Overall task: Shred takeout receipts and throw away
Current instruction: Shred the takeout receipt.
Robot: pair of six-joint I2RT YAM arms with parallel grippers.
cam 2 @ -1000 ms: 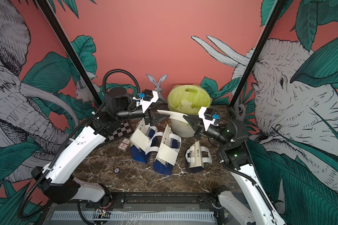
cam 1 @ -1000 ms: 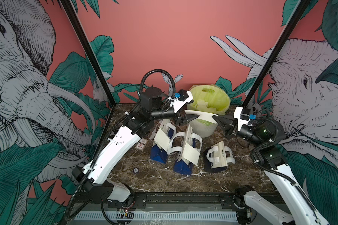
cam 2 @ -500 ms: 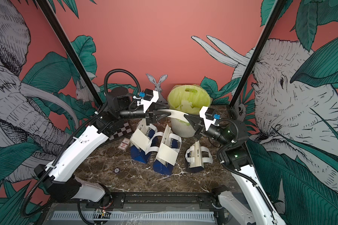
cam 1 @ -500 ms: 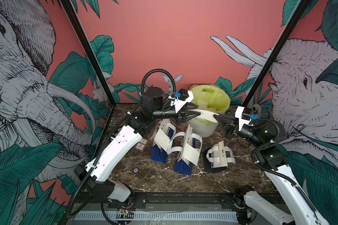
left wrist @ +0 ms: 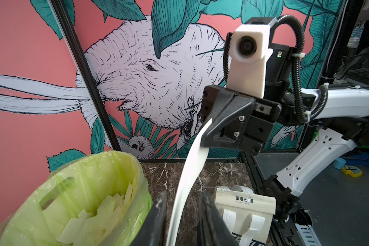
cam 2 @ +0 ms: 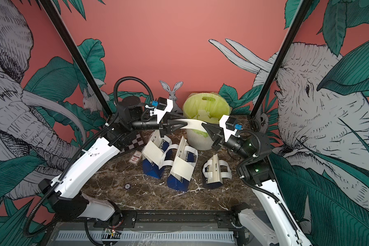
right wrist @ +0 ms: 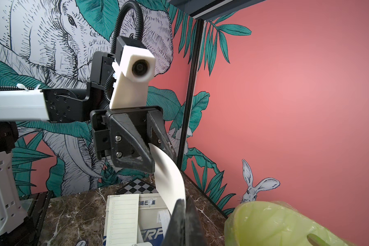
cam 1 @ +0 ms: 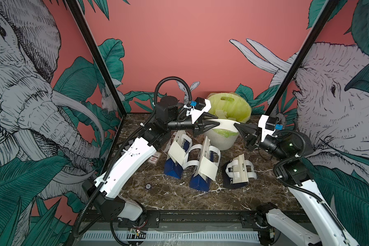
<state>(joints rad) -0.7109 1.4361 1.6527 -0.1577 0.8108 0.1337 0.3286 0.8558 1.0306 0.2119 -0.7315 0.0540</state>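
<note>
A white takeout receipt (cam 1: 224,125) hangs as a curved strip in front of the bin, between my two grippers. My right gripper (cam 1: 235,124) is shut on one end of it, and the strip (right wrist: 168,179) leaves its tips (right wrist: 184,202). My left gripper (cam 1: 217,121) is at the other end. Its fingers (left wrist: 202,202) stand one on each side of the strip (left wrist: 190,170), with a gap showing, so it is open. Two more receipts (cam 1: 177,152) (cam 1: 208,168) lie across the blue bags (cam 1: 173,170).
The white bin with a green liner (cam 1: 228,102) holds paper shreds (left wrist: 90,215). A third bag (cam 1: 237,172) stands upright at the right. A red-and-white card (cam 1: 153,158), a checkerboard (cam 2: 134,142) and a small round cap (cam 1: 148,186) lie on the marble table (cam 1: 179,198).
My left gripper stayed at the receipt's free end, and its wide jaws narrowed around the strip. The right gripper kept its hold and hardly moved.
</note>
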